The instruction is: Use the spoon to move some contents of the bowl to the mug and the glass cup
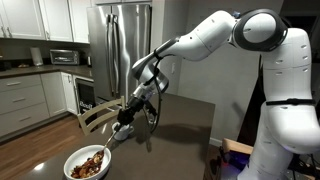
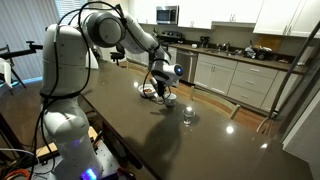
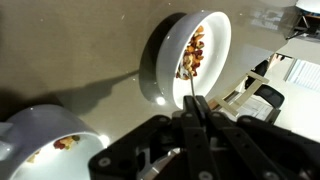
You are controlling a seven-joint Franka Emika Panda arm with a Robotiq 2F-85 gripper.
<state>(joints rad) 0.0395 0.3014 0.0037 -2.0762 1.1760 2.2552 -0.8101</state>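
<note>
End effector (image 3: 197, 102) tight around spoon (image 3: 188, 84)

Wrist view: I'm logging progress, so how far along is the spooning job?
Done: the mug already holds a few brown pieces. In hand: the gripper is shut on the spoon, its tip reaching into the bowl among the contents. Left: the glass cup, seen in an exterior view; too small to tell whether it holds anything.

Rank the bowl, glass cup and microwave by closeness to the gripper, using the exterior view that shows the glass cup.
1. bowl, just below the gripper.
2. glass cup, off to the side, nearer the camera.
3. microwave, high on the far wall.
</note>
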